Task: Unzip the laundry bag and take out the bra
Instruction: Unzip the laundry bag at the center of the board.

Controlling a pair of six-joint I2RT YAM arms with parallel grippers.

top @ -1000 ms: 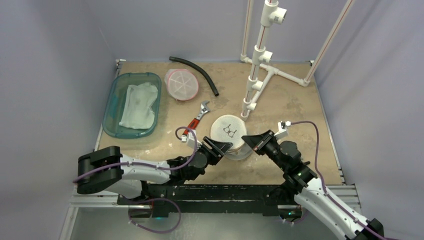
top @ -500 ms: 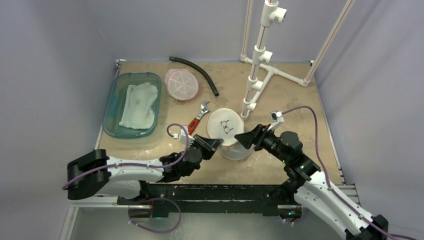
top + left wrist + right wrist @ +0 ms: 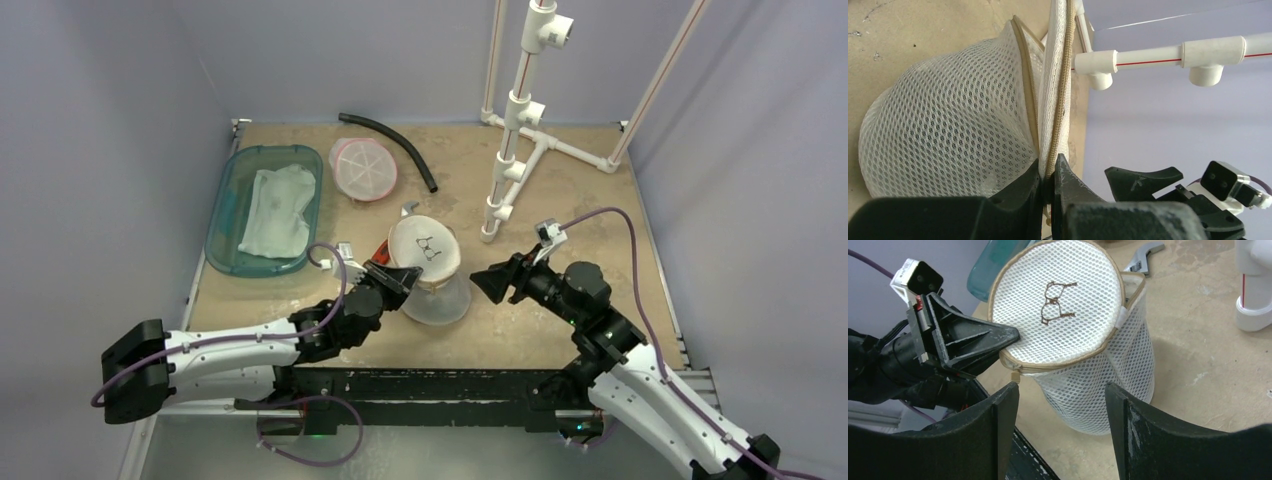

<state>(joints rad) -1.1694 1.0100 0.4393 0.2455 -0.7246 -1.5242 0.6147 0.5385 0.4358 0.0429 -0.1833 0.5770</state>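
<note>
The table [image 3: 600, 200] is a tan, kinda scuffed board. On it: a teal tray [image 3: 228, 215] on the left, a round pink-lidded container [image 3: 363, 169] just beside it, a curved black hose [image 3: 400, 145] near the back, a white PVC pipe stand [image 3: 515, 130] back right, a red-handled wrench [image 3: 1143, 254] mid-table, and the mesh laundry bag [image 3: 435, 295], tilted, hiding most of the wrench from above.

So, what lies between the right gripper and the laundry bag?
Nothing. The top external view shows only bare table between the open right gripper and the laundry bag; the right wrist view agrees.
</note>
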